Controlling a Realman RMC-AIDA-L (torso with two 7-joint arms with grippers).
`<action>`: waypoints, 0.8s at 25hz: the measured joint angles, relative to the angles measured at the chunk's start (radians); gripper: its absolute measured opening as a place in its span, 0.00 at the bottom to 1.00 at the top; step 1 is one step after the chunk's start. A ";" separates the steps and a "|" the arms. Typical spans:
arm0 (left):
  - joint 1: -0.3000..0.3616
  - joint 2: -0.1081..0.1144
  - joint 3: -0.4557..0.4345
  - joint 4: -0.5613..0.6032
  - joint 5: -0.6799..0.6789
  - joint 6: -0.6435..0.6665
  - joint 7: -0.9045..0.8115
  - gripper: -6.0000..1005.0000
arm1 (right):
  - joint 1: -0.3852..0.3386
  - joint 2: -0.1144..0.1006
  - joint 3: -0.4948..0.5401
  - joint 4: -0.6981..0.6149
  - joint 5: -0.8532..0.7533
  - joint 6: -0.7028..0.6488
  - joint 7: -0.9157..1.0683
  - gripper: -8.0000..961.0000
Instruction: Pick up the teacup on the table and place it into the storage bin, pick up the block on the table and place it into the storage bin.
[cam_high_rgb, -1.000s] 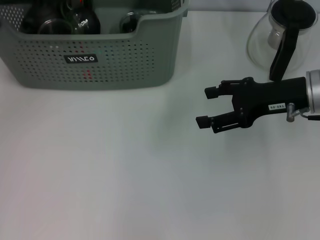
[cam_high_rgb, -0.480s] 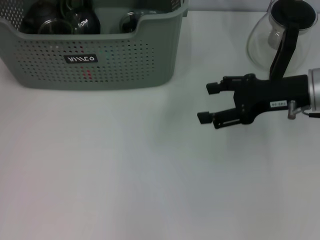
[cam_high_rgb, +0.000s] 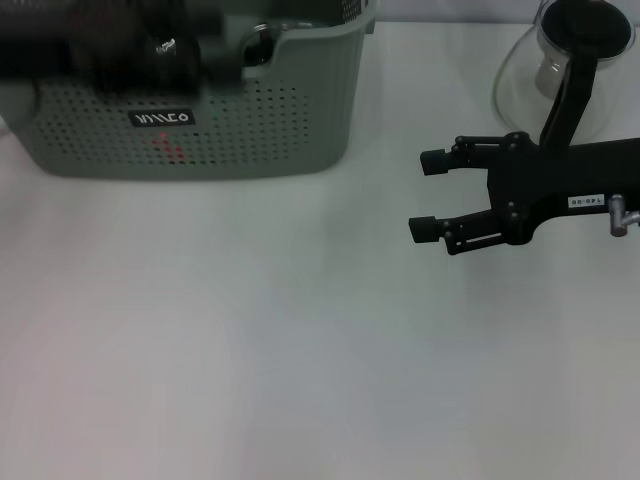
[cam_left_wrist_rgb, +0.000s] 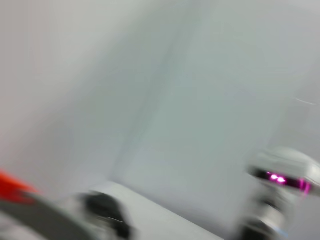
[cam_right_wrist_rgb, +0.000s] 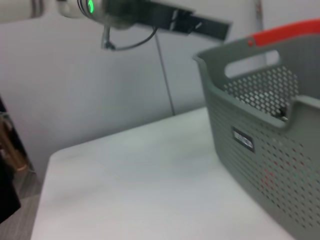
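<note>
Now my left arm sweeps in over the storage bin (cam_high_rgb: 200, 130) while my right claw (cam_high_rgb: 430, 195) backs away empty.

At the upper left of the head frame, a dark blur has come across the bin's open top that was absent a moment ago; whether my left claw is wide or narrow there, I cannot tell. My right claw, fingers apart and holding nothing, has drifted rightward and up toward the glass pot (cam_high_rgb: 560, 75). No teacup or block shows on the tabletop (cam_high_rgb: 250, 350), so I judge the placing nearly done.
</note>
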 joint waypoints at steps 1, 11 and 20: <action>0.003 -0.004 0.021 -0.001 0.003 0.021 0.019 0.86 | 0.001 0.000 0.003 0.001 0.000 -0.007 -0.011 0.98; 0.074 -0.045 0.148 -0.151 0.140 -0.192 0.281 0.92 | 0.060 0.036 -0.049 0.006 -0.011 0.078 -0.087 0.98; 0.121 -0.021 0.146 -0.229 0.169 -0.322 0.324 0.93 | 0.184 0.055 -0.184 0.192 0.003 0.287 -0.144 0.98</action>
